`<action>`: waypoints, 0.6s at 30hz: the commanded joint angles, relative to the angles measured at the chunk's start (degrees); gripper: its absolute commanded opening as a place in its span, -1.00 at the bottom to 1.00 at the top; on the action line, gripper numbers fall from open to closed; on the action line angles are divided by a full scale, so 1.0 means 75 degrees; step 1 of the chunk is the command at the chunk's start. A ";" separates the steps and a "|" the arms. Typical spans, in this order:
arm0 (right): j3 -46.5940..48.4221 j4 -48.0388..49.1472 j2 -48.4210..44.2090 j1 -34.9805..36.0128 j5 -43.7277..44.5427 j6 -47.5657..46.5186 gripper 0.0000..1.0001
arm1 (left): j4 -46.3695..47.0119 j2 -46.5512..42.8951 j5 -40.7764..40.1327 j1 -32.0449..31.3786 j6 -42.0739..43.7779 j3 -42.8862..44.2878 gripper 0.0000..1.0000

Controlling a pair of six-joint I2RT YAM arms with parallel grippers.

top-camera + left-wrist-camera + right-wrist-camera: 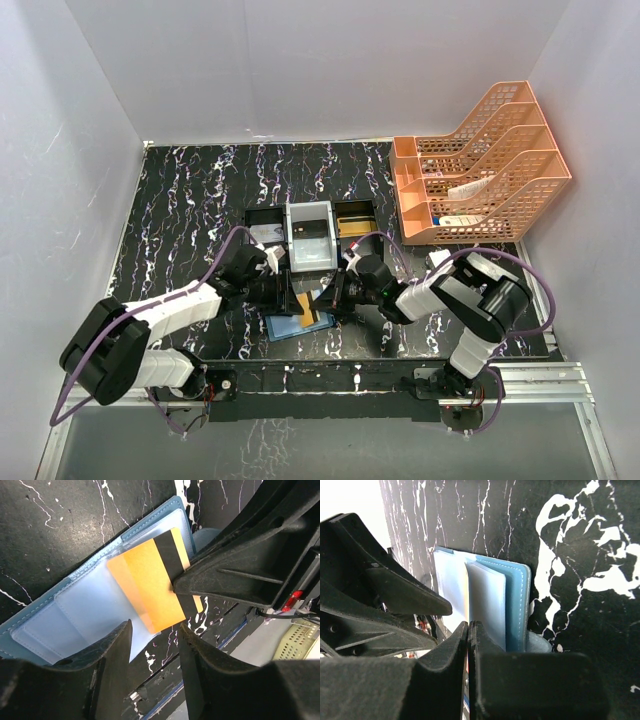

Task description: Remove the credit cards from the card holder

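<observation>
The blue card holder (285,326) lies open on the black marbled table, its light-blue pockets up; it also shows in the left wrist view (85,607) and in the right wrist view (516,600). A gold-tan credit card (150,587) with a dark stripe sticks partway out of a pocket; it also shows in the top view (313,318). My right gripper (333,300) is shut on that card's edge, jaws pressed together (469,630). My left gripper (155,645) is open, one finger (107,655) over the holder's edge, the other beside the card. No other cards show in the holder.
A black-and-white three-compartment tray (310,232) stands just behind the grippers. An orange tiered file rack (480,165) fills the back right. The table's front rail (400,375) runs close below the holder. The two grippers nearly touch over the holder.
</observation>
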 commanded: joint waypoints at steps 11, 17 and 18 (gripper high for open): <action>0.0197 0.0730 0.0165 0.0100 -0.0278 -0.0032 -0.70 | -0.1331 0.0892 -0.1321 -0.0076 0.0616 0.0481 -0.67; 0.0668 -0.0074 0.0096 0.0106 -0.0347 -0.0530 -0.54 | -0.1479 0.0809 -0.1446 -0.0078 0.0644 0.0490 -0.69; 0.0712 -0.0112 0.0109 0.0105 -0.0377 -0.0547 -0.54 | -0.1484 0.0814 -0.1443 -0.0077 0.0654 0.0495 -0.70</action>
